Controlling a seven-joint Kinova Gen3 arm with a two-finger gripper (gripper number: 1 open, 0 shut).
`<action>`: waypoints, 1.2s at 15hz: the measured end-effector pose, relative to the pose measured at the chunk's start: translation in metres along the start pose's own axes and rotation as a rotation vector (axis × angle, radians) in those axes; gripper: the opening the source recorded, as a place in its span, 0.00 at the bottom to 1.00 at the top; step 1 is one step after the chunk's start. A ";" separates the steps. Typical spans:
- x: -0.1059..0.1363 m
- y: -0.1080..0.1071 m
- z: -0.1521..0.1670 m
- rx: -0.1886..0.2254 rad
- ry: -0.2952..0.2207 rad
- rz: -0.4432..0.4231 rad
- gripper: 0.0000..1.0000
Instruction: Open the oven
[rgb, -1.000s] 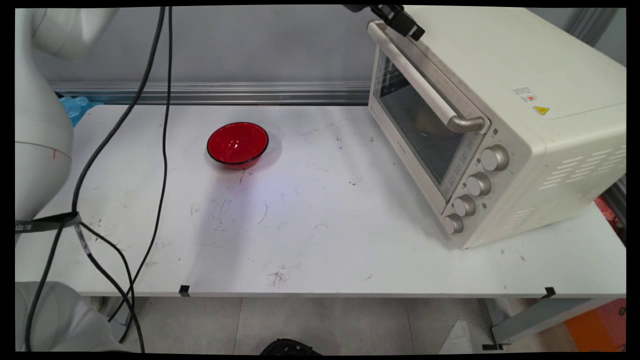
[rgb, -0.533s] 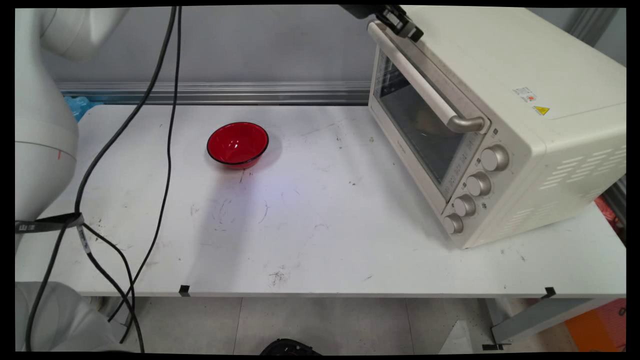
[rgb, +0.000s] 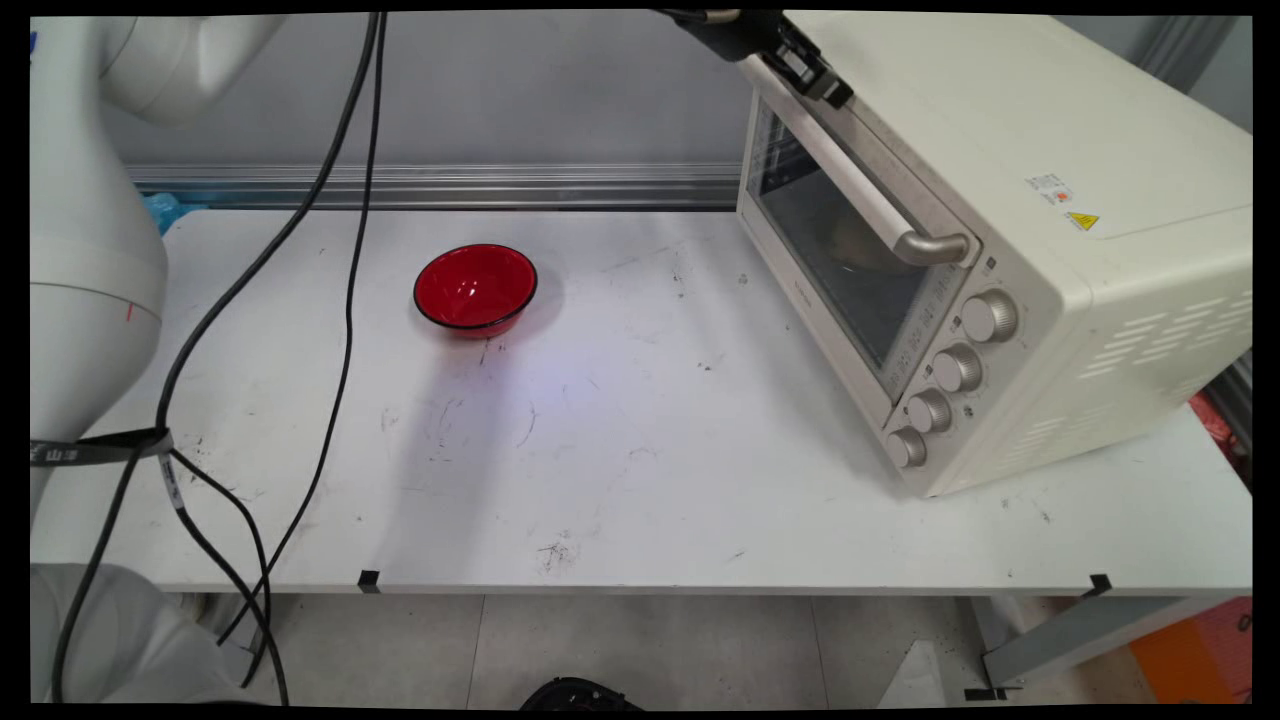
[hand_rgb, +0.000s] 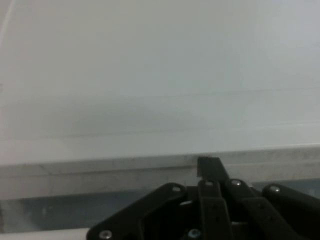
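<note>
A cream toaster oven (rgb: 1060, 300) stands at the table's right, its glass door (rgb: 830, 265) up and a long metal handle (rgb: 860, 185) across the door's top. My gripper (rgb: 822, 82) comes in from the top edge and sits at the far end of that handle, against the door's upper edge. In the hand view the gripper (hand_rgb: 209, 169) has its fingers drawn together, shut, with the tip lying on the door's metal top strip (hand_rgb: 100, 167); the oven's pale top (hand_rgb: 160, 65) fills the rest. I cannot see anything held between the fingers.
A red bowl (rgb: 476, 288) sits upright and empty on the white table (rgb: 620, 470), left of centre. Several knobs (rgb: 988, 316) run down the oven's front right. Black cables (rgb: 345, 260) hang over the table's left side.
The gripper has come slightly lower and more of the hand shows at the top edge, still at the handle's far end. The hanging cables have drifted right. Bowl and oven have not moved.
</note>
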 end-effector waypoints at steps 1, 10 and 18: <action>-0.001 0.000 0.002 -0.001 -0.002 -0.001 0.00; -0.010 0.001 0.013 -0.011 -0.026 -0.004 0.00; -0.023 0.004 0.011 -0.019 -0.050 -0.005 0.00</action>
